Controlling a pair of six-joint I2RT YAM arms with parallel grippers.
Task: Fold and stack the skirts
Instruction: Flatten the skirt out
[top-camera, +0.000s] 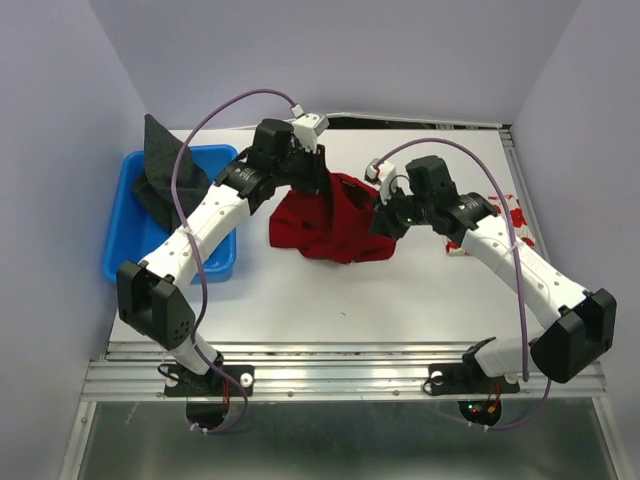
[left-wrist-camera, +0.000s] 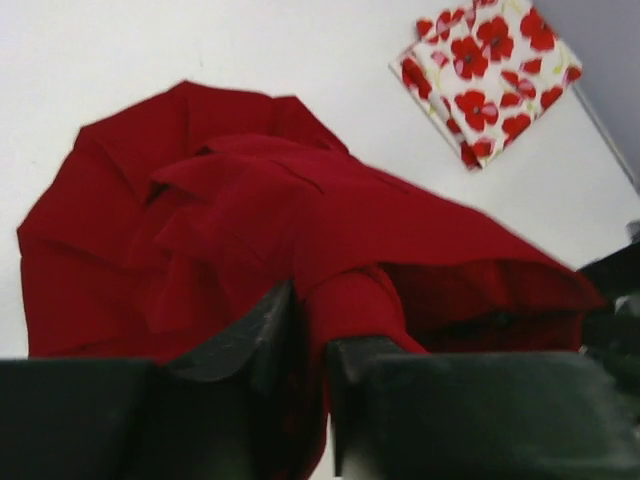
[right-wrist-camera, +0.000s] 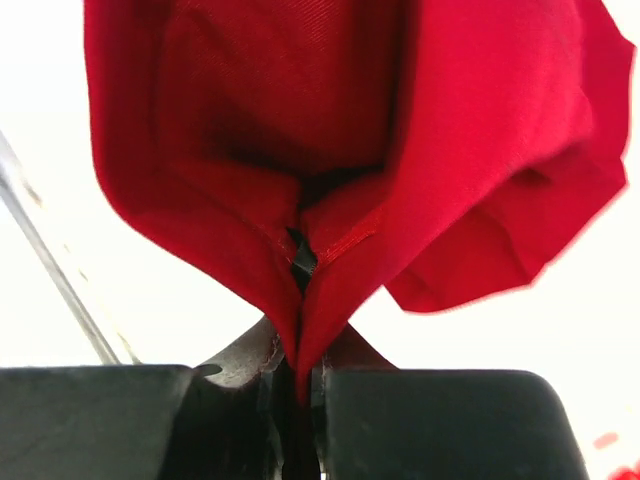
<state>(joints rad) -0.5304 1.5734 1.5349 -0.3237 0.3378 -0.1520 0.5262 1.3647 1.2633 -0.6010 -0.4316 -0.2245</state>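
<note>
Clamped on opposite edges of the red skirt, the left gripper and right gripper held it bunched at mid-table, not yet folded, while the flowered skirt lay folded near the right edge and the grey skirt waited in the blue bin.

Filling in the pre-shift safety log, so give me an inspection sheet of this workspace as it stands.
Surface: white table, no spills seen.
Job's things: red skirt bunched mid-table, pinched at two edges; floral skirt folded at right; grey skirt draped over blue bin.
Clutter: bin at left, nothing else seen.
Grippers: left gripper and right gripper each shut on red skirt.
Cables: purple cables arch over both arms.
Surroundings: lilac walls on three sides.
</note>
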